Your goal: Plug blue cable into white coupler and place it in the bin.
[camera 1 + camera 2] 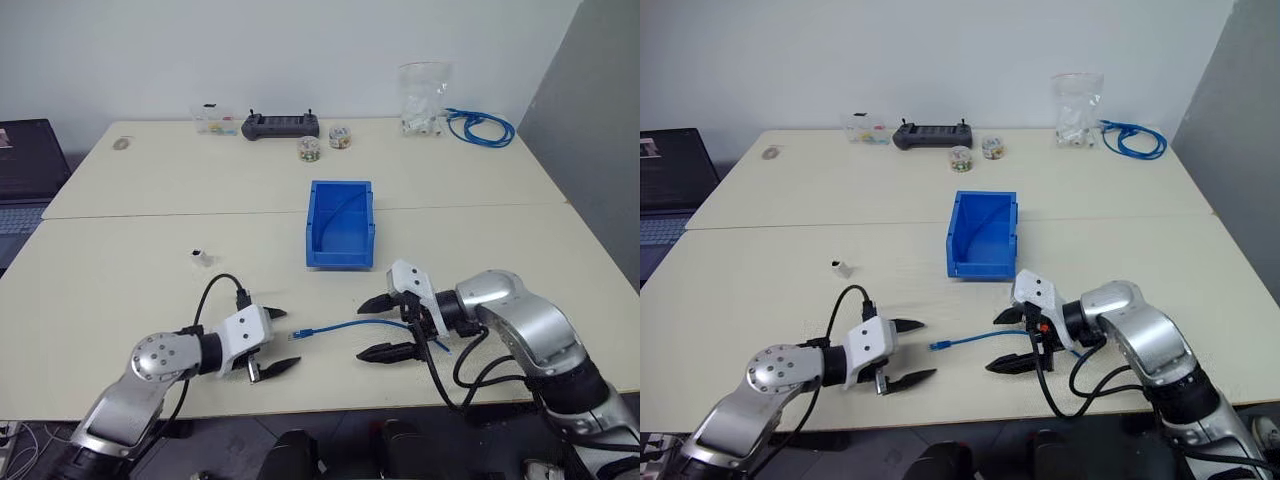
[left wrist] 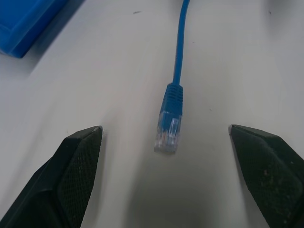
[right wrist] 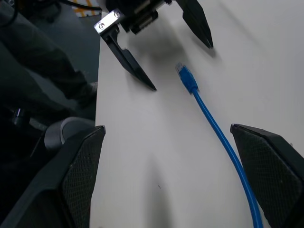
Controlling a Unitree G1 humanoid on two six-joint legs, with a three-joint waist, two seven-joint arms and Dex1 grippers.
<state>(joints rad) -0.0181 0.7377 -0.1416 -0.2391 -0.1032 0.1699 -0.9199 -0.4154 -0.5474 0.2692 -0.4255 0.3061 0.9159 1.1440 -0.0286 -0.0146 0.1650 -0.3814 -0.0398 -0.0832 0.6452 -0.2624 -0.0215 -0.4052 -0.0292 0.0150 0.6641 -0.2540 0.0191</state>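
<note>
Just between end effectors (image 1: 278, 340) (image 1: 383, 326) (both open): blue cable (image 1: 340, 327)

1. A black controller (image 1: 280, 125) lies at the upper middle of the frame, on the far edge of the cream bench (image 1: 150, 200).
2. Two small round tubs (image 1: 322, 143) sit just in front of it.
3. A clear bag of white pieces (image 1: 423, 98) stands upper right, a coiled blue cable bundle (image 1: 482, 126) beside it.
4. A laptop (image 1: 25, 170) shows at the left edge.

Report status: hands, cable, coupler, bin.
Left hand open, right hand open, both empty. Blue cable loose on table, plug end between them. White coupler apart, unplugged. Bin beyond; nothing blocking.
</note>
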